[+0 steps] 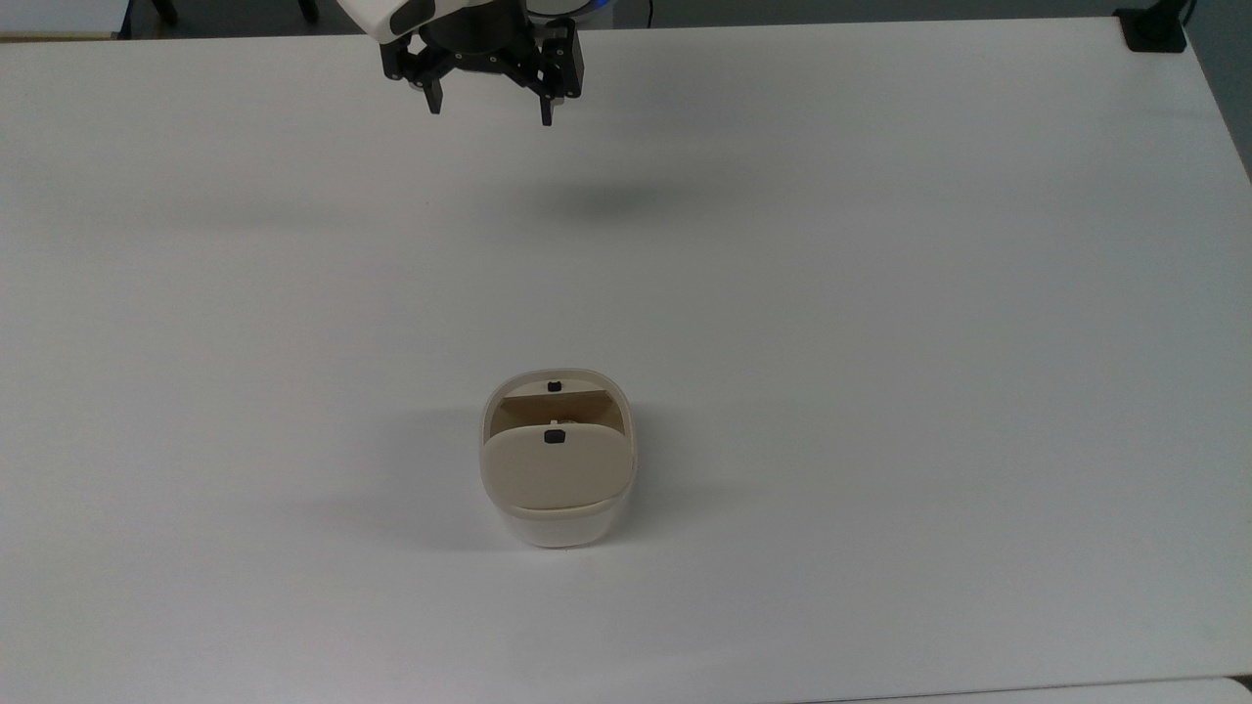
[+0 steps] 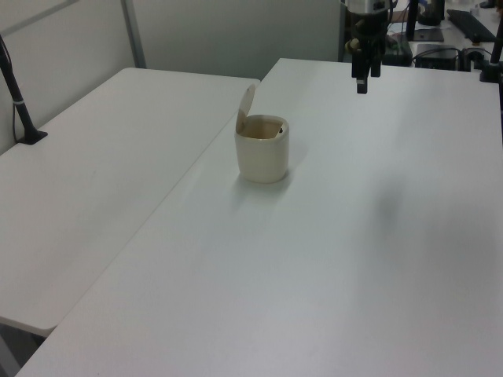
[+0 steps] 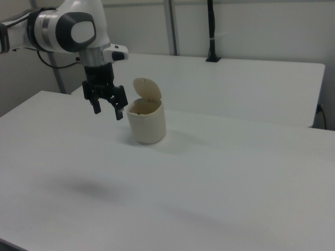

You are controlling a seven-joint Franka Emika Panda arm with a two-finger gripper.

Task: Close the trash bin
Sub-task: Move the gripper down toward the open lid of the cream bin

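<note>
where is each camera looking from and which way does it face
Top view: high, opposite the arm, looking down at the white table; open black fingers hang at the top edge.
Left view: beside the table, angled down along it; gripper at the top.
Right view: lower, from the other side; white arm and gripper at the right view's left.
All share the small cream-white plastic bin, beige lid raised.

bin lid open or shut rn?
Open. The lid stands raised off the trash bin rim, and the top view shows into the cavity. The gripper hangs apart from it, fingers spread.
</note>
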